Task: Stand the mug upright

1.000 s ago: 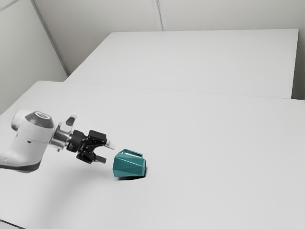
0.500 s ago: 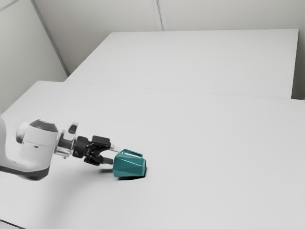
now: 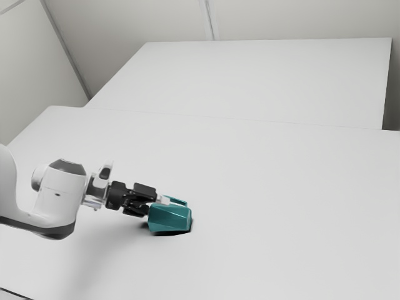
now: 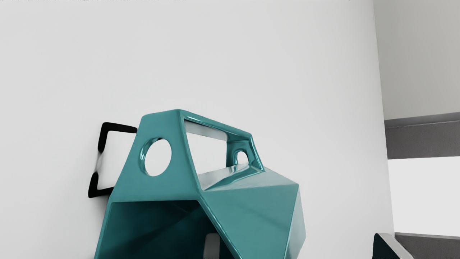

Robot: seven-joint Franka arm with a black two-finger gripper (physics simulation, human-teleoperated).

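Observation:
The teal faceted mug (image 3: 170,219) lies on its side on the white table, handle upward, its mouth toward the arm. At that mouth is my gripper (image 3: 156,207), one fingertip beside the handle and the other hidden by the mug. In the wrist view the mug (image 4: 251,208) shows its dark hollow, with one fingertip of my gripper (image 4: 301,246) at the mouth and the other outside the body. The fingers stand wide apart with part of the mug's wall between them, not pinched.
The white table (image 3: 269,206) surrounds the mug. Behind it is a second white surface (image 3: 262,81), with pale walls (image 3: 300,19) beyond. The mug's dark shadow (image 4: 102,138) falls on the table beneath its lower edge.
My gripper has moved down and toward the exterior view's right, from short of the mug up to its mouth. The mug has stayed where it was.

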